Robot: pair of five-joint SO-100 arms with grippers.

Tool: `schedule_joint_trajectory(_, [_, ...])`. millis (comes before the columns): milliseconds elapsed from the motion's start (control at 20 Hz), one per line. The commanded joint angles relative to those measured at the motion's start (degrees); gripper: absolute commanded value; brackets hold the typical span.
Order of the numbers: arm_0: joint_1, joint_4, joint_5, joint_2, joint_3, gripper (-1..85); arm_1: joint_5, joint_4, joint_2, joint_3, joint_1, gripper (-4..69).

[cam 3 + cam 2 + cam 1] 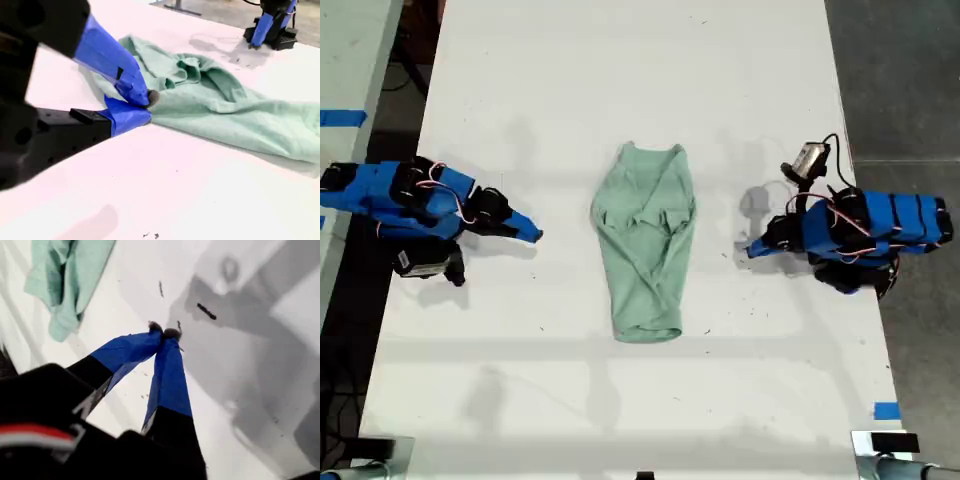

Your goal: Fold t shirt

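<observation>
My first gripper [750,250] [165,331], a blue-taped two-finger pincer on a black body, sits at the exterior view's right. Its jaws are pressed together tip to tip with nothing between them, pointing toward the exterior view's left. The blue first arm [870,230] behind it lies low and folded, with red and white wires at the wrist. My second gripper [535,236] [146,106], a matching blue pincer, is at the exterior view's left. It points toward the exterior view's right with jaws closed and empty. The blue second arm [410,195] lies low and stretched nearly flat.
</observation>
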Motion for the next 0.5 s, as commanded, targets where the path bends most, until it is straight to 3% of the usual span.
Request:
schedule_joint_trajectory(0, [6.06, 3.87, -0.53, -53.7, -43.68, 0.7, 1.93, -3.6, -31.11, -24.79, -4.31, 0.5])
schedule_joint_trajectory(100, [8.88, 12.83, 1.23, -81.21, -74.36, 13.2, 2.29, -4.92, -53.88, -42.45, -9.4, 2.4])
schedule_joint_trajectory(200, [11.07, 23.38, 2.2, -107.67, -105.73, 16.2, 1.76, -3.6, -74.79, -59.94, -13.8, 16.1])
schedule_joint_trajectory(250, [11.95, 26.1, 3.16, -118.48, -118.65, 17.0, 1.23, -2.64, -83.58, -67.94, -15.21, 17.8])
schedule_joint_trajectory(450, [12.74, 17.14, 3.96, -126.91, -118.83, 18.4, -1.93, -1.14, -106.0, -89.03, -18.37, 19.1])
